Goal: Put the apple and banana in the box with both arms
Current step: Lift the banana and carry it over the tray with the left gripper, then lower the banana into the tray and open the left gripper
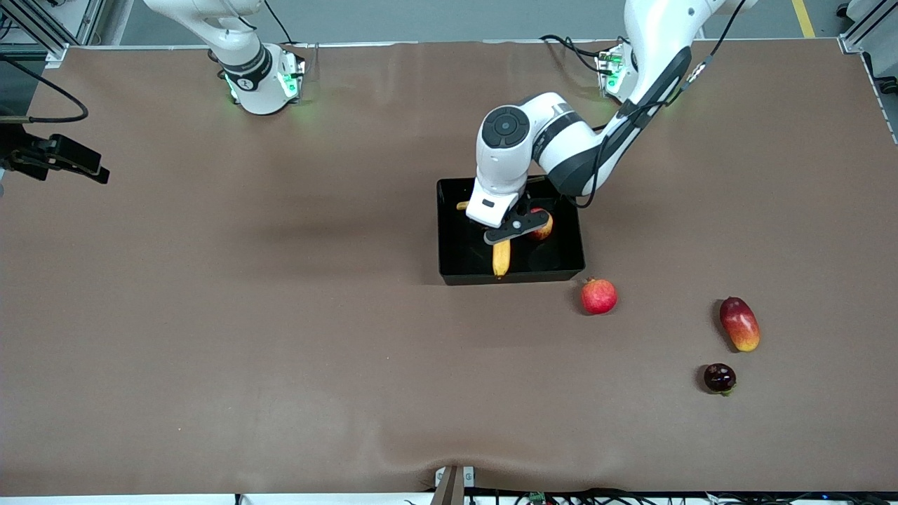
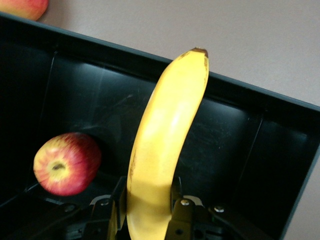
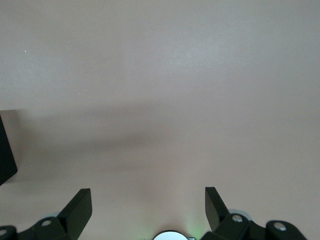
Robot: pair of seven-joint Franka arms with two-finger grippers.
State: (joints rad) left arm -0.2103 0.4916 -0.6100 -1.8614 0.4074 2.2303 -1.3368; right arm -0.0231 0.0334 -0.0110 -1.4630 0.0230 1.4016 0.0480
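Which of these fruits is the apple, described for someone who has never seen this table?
Find the black box at mid-table, where the left hand grips a banana. The apple lies inside beside that banana: small, round, red streaked with yellow, unlike the evenly pink-red fruit outside.

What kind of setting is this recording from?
Likely a robotics lab bench: two arms bolted at a brown-covered table, aluminium framing at its corners, and fruit with a black box as props.

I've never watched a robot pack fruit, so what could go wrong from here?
The left pincer grips the banana near one end, so it might swing or slip. Its tip reaches about as far as the box wall and could catch the rim. Dropped, it might knock the apple lying inside.
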